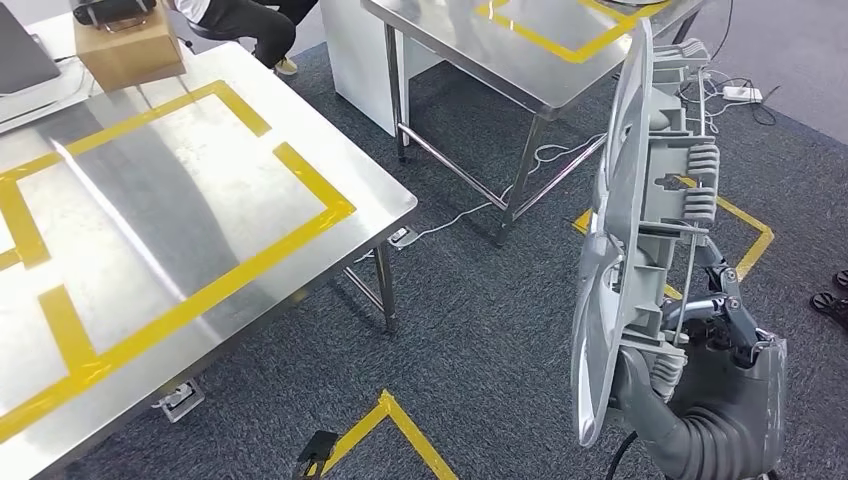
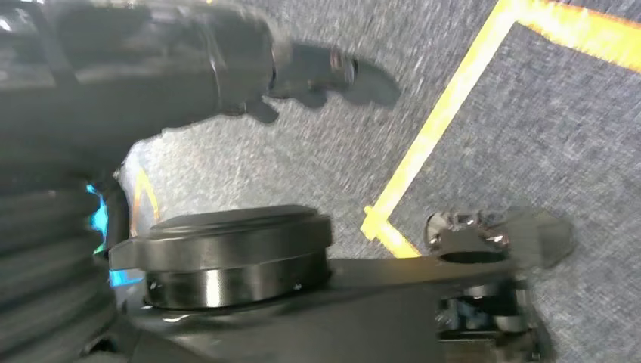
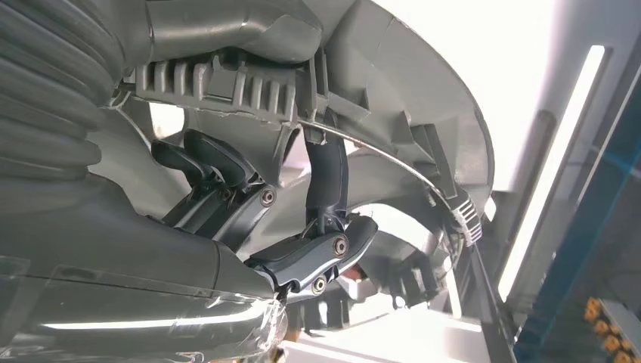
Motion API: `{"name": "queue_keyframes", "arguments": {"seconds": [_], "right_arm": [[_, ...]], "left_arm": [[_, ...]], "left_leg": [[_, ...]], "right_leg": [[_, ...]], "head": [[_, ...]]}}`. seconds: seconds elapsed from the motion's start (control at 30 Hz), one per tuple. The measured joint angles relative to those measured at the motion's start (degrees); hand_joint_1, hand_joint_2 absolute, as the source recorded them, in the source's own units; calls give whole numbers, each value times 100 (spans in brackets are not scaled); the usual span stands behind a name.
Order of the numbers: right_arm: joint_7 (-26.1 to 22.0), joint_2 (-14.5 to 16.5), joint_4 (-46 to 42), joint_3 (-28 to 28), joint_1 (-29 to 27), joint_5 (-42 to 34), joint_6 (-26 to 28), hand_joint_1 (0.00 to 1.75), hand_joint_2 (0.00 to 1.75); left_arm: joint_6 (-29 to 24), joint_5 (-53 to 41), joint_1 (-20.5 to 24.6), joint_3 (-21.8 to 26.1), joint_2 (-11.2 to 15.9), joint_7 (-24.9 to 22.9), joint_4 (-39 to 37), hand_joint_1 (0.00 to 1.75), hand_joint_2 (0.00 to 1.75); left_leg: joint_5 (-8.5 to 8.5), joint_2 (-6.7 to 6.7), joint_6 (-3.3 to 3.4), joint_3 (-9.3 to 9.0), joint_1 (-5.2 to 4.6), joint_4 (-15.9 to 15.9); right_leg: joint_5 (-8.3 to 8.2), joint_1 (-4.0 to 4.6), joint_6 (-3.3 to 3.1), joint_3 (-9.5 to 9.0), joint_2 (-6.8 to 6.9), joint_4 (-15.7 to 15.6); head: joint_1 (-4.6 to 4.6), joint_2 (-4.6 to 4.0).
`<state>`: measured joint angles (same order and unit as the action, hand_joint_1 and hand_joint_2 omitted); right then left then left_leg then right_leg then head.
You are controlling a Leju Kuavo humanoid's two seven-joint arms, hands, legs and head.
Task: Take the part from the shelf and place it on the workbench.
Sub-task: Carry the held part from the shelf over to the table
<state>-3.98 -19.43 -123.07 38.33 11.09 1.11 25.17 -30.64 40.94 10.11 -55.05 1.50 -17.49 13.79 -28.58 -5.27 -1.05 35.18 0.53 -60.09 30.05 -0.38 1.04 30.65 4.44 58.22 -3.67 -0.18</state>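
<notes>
The part (image 1: pixel 640 230), a long grey plastic piece, is held by the right hand (image 1: pixel 700 345) near its lower end. It is stood up on end, so its long side runs up and down, and its top is tipped a little away from the robot. A thin curved shell is seen on the side turned toward the tables, and ribs, clips and a thin wire are seen on the side turned toward the hand. In the right wrist view the dark fingers (image 3: pixel 325 189) are hooked around a rib of the part (image 3: pixel 363 91), and the thumb is pressed above.

The left hand (image 2: pixel 317 72) is seen blurred in the left wrist view, hung above the carpet (image 2: pixel 559 121), with nothing in it. Whether its fingers are spread or curled cannot be told.

To the left of the right hand, a shiny steel workbench (image 1: pixel 180 220) with yellow tape (image 1: pixel 215 290) is seen. A brown box (image 1: pixel 128 48) is set at its far edge, and a person's dark trouser leg (image 1: pixel 250 25) is seen just behind. A second steel table (image 1: pixel 500 50) is stood farther off, beyond the part. White cables (image 1: pixel 470 205) are laid on the grey carpet (image 1: pixel 480 330) under it.

Between the right hand and the workbench's near corner, open carpet is seen, marked with yellow tape lines (image 1: pixel 405 425).
</notes>
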Motion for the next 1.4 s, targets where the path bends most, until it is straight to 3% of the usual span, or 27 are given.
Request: {"name": "queue_keyframes", "arguments": {"seconds": [0.03,0.1,0.2,0.23,0.27,0.3,0.33,0.4,0.47,0.53,0.6,0.67,0.73,0.77,0.8,0.83,0.9,0.97,1.07,1.13,1.23,1.27,1.3,1.33,1.4], "right_arm": [[0,0,1,1,2,0,-4,175,175],[0,-1,1,1,4,-1,-18,175,175],[0,-2,7,2,2,-2,-39,175,175],[0,-2,14,2,0,-3,-43,175,175],[0,-2,22,3,0,-4,-46,175,175],[0,-2,31,3,-1,-5,-48,175,175],[0,-2,37,2,0,-8,-49,175,175],[0,-2,42,0,5,-15,-50,175,175],[0,-2,44,0,12,-26,-52,175,175],[0,-3,45,1,17,-33,-58,175,175],[1,-3,45,4,9,-39,-62,175,175],[3,-3,48,7,-10,-46,-62,175,175],[4,-4,54,8,-30,-50,-61,175,175],[4,-4,60,9,-37,-50,-61,175,175],[4,-4,66,9,-38,-50,-61,175,175],[4,-4,73,9,-38,-50,-60,175,175],[4,-4,82,9,-35,-50,-60,175,175],[5,-4,81,8,-28,-51,-61,175,175],[7,-4,86,10,-25,-53,-67,175,175],[10,-4,95,10,-38,-54,-71,175,175],[15,-3,114,9,-95,-57,-72,175,175],[16,-3,131,9,-109,-59,-73,175,175],[16,-4,151,9,-115,-62,-74,175,175],[17,-4,171,9,-115,-64,-75,175,175],[17,-4,192,8,-108,-65,-80,175,175]], "left_arm": [[5,9,-2,-1,3,0,0,0,175],[13,22,4,-1,9,0,0,0,175],[13,24,19,-1,14,0,0,0,175],[13,24,20,-1,13,0,0,0,175],[13,24,20,-1,12,0,0,0,175],[13,23,19,-1,12,0,0,0,175],[13,22,20,-1,10,0,0,0,175],[13,14,25,-1,-4,0,2,0,175],[12,4,32,-1,-28,0,4,0,175],[11,-6,29,-1,-41,0,4,0,175],[10,-16,18,-2,-38,0,3,0,175],[9,-22,16,-2,-32,0,2,0,175],[10,-26,16,-2,-32,0,2,0,175],[10,-26,11,-3,-32,0,2,0,175],[11,-26,6,-3,-31,0,2,0,175],[11,-27,4,-3,-28,0,1,0,175],[11,-29,8,-2,-25,0,1,0,175],[11,-31,14,-2,-26,0,1,0,175],[11,-31,9,-3,-28,0,1,0,175],[10,-32,13,-3,-29,0,1,0,175],[10,-34,11,-3,-41,0,0,0,175],[9,-33,6,-3,-44,0,0,0,175],[6,-32,1,-3,-44,0,0,0,175],[3,-31,-2,-3,-43,0,0,0,175],[-1,-31,-2,-3,-49,0,1,0,175]], "left_leg": [[-2,57,51,5,-4,-1],[14,180,114,2,-1,10],[29,380,186,-9,-20,15],[32,454,201,-10,-36,14],[35,532,211,-14,-54,14],[38,614,218,-21,-72,14],[41,695,223,-31,-86,14],[51,842,226,-35,-103,13],[79,970,197,-2,-85,13],[122,1080,132,38,-61,36],[44,885,78,100,-79,-36],[-262,572,23,315,-70,-491],[-573,510,-51,627,-13,-1174],[-618,515,-85,719,14,-1383],[-554,511,-115,709,33,-1385],[-401,482,-141,588,48,-1176],[-79,257,-164,174,41,-431],[26,66,-80,-58,10,19],[21,158,79,-47,-6,55],[42,271,145,-45,-1,65],[60,452,211,-36,-10,68],[63,519,219,-35,-17,67],[66,591,222,-38,-24,67],[67,665,224,-45,-32,66],[70,803,222,-65,-44,67]], "right_leg": [[12,-7,13,-9,24,-2],[157,-38,51,29,-94,143],[688,-49,67,438,-367,1119],[800,-43,51,601,-390,1458],[803,-33,22,700,-401,1634],[687,-18,-22,707,-416,1595],[476,4,-79,619,-455,1346],[60,48,-210,324,-661,602],[-79,79,-272,145,-821,165],[-77,84,-267,101,-771,51],[-126,57,-252,49,-653,-85],[-177,31,-243,17,-523,-178],[-179,24,-244,18,-394,-182],[-174,20,-238,18,-329,-176],[-165,14,-226,17,-272,-170],[-152,4,-206,16,-219,-157],[-108,-6,-137,16,-137,-105],[-64,15,-67,21,-78,-47],[-30,12,-10,11,-8,-28],[158,-18,36,84,-125,184],[710,-27,58,518,-365,1224],[790,-23,46,650,-387,1508],[755,-18,25,703,-400,1604],[610,-12,-8,659,-421,1483],[173,-6,-103,359,-585,781]], "head": [[5,1],[11,1],[15,1],[15,1],[15,1],[15,1],[15,1],[13,1],[10,1],[12,1],[9,1],[-4,1],[-12,1],[-13,1],[-13,1],[-13,1],[-15,1],[-12,1],[-5,1],[-3,1],[-3,1],[-3,1],[-3,1],[-2,1],[-2,1]]}}
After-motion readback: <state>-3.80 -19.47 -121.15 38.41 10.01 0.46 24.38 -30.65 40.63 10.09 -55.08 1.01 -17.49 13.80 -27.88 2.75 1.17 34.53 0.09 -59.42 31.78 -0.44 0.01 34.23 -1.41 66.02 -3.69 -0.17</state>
